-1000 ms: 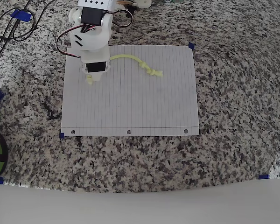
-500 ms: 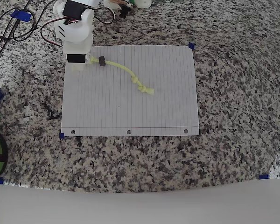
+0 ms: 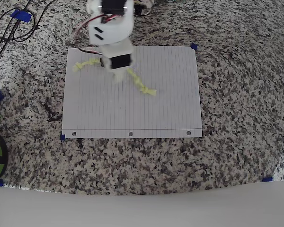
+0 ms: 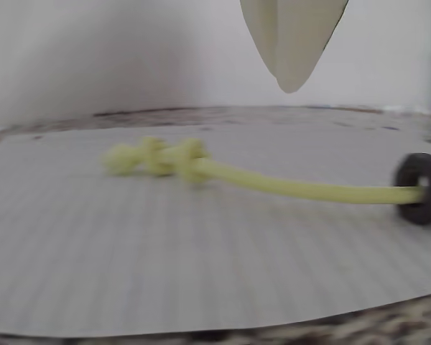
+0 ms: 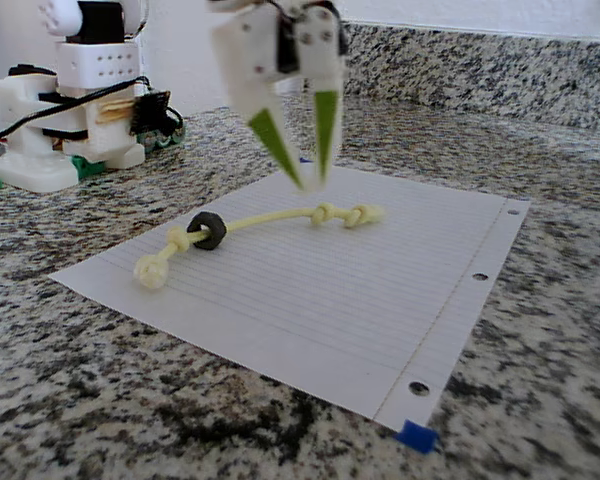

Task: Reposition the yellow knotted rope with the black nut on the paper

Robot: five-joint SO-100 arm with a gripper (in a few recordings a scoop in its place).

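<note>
Speckled grey granite counter (image 5: pixel 540 330) carries the white lined sheet of notebook paper (image 5: pixel 360 320), its punched holes along the near edge in the overhead view. On the far half of the paper lies the thin pale yellow knotted rope (image 5: pixel 270 217), fully inside the edges, with the small black ring-shaped nut (image 5: pixel 206 230) threaded near the far-left corner end. The arm's white fingers with green inner faces (image 5: pixel 302 150) hang nearly closed and empty just above the rope's middle, probably choosing a grasp point. Much bare paper toward the near edge gives free room for moving the rope.
</note>
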